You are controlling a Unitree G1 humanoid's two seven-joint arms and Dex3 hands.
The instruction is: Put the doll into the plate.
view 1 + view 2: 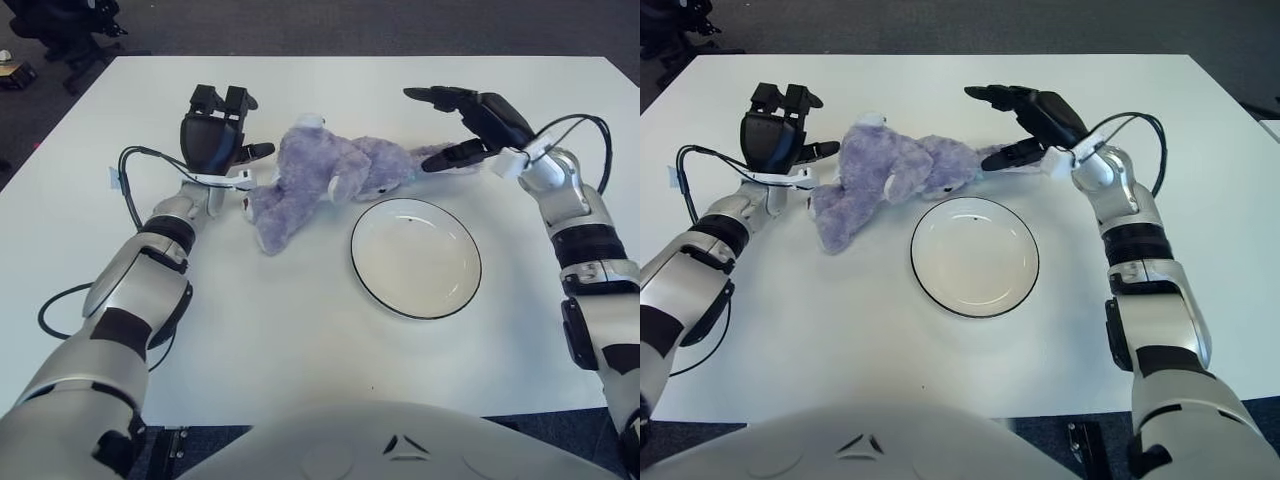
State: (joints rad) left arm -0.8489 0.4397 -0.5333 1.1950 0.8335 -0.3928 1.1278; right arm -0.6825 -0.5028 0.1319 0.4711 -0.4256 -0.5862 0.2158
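Note:
A purple plush doll [325,180] lies on its side on the white table, just beyond and left of the white plate [415,257] with a dark rim. The plate has nothing in it. My right hand [462,122] hovers open over the doll's right end, fingers spread above the leg, thumb below near the plush. My left hand [215,135] is raised just left of the doll's head, fingers relaxed, holding nothing.
The white table [300,330] stretches around the doll and plate. Cables [125,185] run along my left forearm. Office chair bases [70,30] stand on the dark floor beyond the far left corner.

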